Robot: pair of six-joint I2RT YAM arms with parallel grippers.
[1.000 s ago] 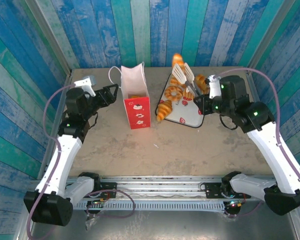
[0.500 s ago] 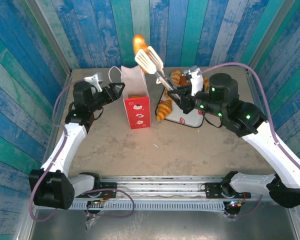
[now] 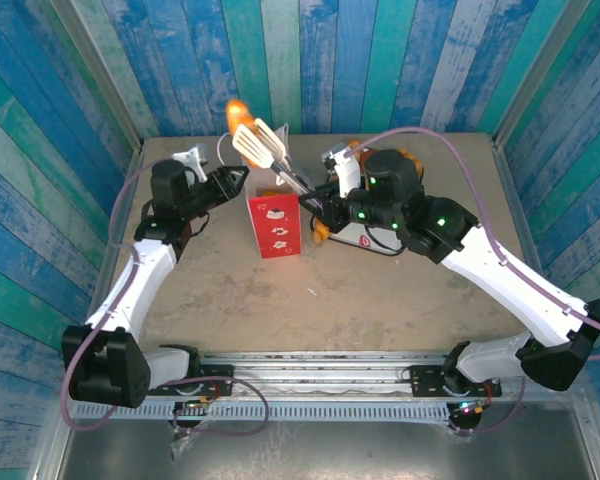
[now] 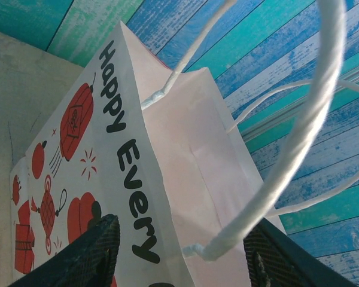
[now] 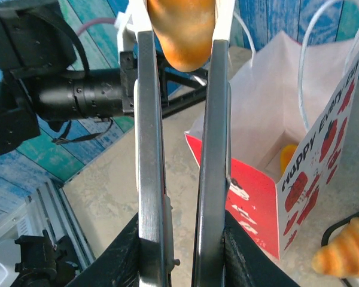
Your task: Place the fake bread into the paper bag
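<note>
Right jaws: clamped on the handle end of white slotted tongs (image 5: 148, 149).
Tong tips: pinching one fake bread (image 5: 182, 30), a glossy, rounded, golden-orange piece.
Bread position: held in the air, near the open top of the paper bag (image 3: 275, 222), not inside it.
Left jaws: apart, one on either side of the bag's upper edge, with a white cord handle (image 4: 299, 131) looping between them.
Paper bag: upright on the worktop (image 3: 380, 300). White above, red below with white figures, black "Happy Every" lettering on one side.
Bag contents: one orange piece (image 5: 288, 156).
Other bread: a croissant (image 5: 341, 254) at the left edge of the tray (image 3: 360, 238), just right of the bag.
Right arm: reaches leftward over the tray, tongs angled up.
Left arm: extended forward, wrist turned toward the bag.
</note>
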